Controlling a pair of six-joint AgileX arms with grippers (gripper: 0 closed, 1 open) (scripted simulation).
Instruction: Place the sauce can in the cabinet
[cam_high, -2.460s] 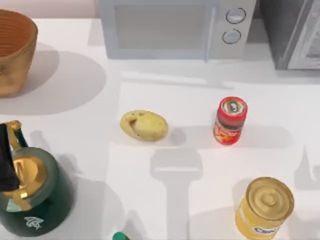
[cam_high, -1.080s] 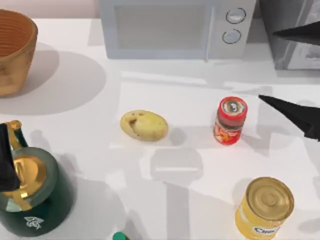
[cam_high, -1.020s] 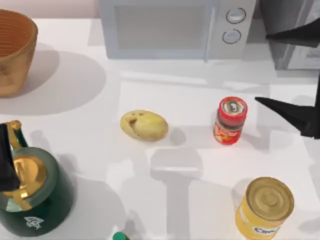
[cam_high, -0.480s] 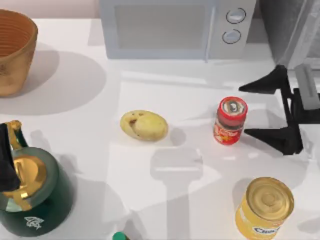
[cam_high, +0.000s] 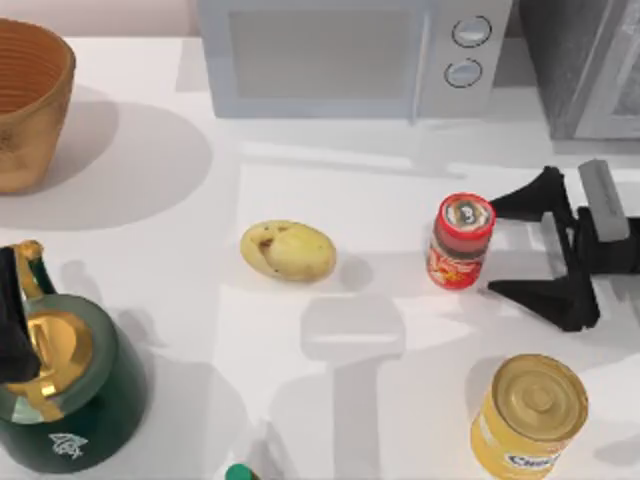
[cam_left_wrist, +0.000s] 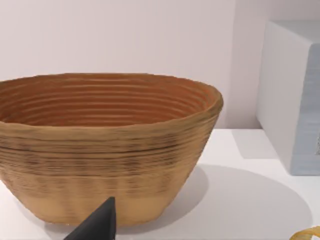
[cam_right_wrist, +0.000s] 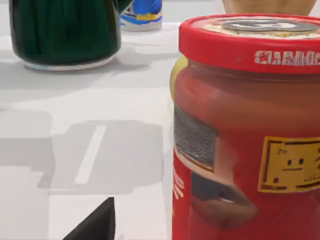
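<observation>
Here the right gripper (cam_high: 492, 247) sits low over the table (cam_high: 380, 400) with its jaws spread wide, holding nothing; its two dark fingers (cam_high: 530, 195) point at the sauce can (cam_high: 461, 241), one tip just beside the can's lid and the other just short of its base, neither clearly touching. The can stands upright directly ahead of the open fingers, slim and red, with a red-rimmed silvery top and an orange-red label; in the right wrist view it looms close (cam_right_wrist: 247, 130), showing a yellow patch on the label. The cabinet (cam_high: 585, 65) stands behind the gripper, next to the microwave (cam_high: 340, 55). A yellow can (cam_high: 528, 415) stands to the gripper's other side. The left gripper (cam_left_wrist: 97, 225) faces a wicker basket (cam_left_wrist: 105, 150).
</observation>
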